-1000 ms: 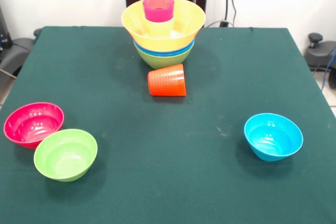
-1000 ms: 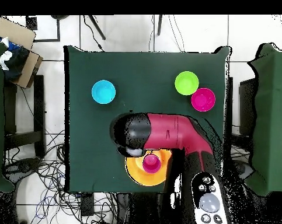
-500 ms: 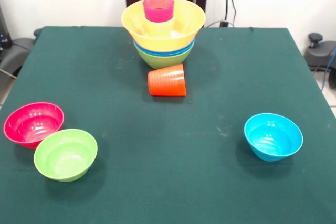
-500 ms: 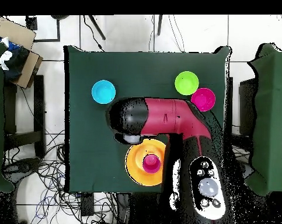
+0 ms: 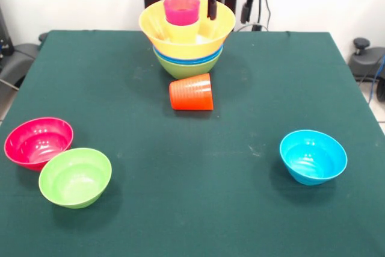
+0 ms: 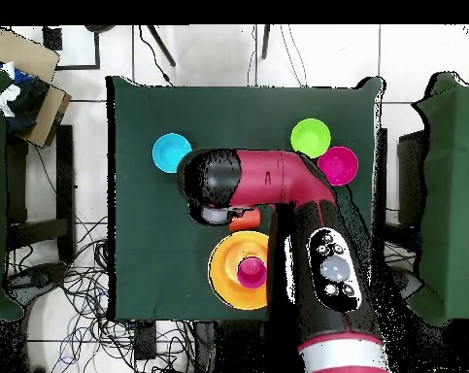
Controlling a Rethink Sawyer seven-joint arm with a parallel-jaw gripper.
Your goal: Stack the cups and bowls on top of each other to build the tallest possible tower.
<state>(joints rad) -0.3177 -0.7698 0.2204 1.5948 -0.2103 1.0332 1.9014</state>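
my gripper (image 5: 228, 9) hangs high over the middle of the table with its two fingers apart and nothing between them, just beside the tower (image 5: 187, 45) and above the table to the right of the ribbed orange-red cup (image 5: 192, 92). i judge it sits up there to stay clear of the wide orange-yellow bowl (image 5: 208, 36), whose rim flares out well past the blue and green bowls nested under it.

the pile makes sense as built: broad bowls low for a steady base, and in the middle of the big one a yellow cup with the purple cup (image 5: 181, 9) upright on it (it reads pinkish from the front). from overhead my arm (image 6: 277, 189) reaches out over the table past the tower.

the orange-red cup lies on its side just in front of the tower, mouth toward the right, so it looks like the nearest piece to add; lying down, it would need gripping across its ribs and turning upright.

the small bowls wait well apart: the pink-red bowl (image 5: 38, 142) touching the small green bowl (image 5: 75, 177) at one side, the light-blue bowl (image 5: 313, 156) alone at the other.
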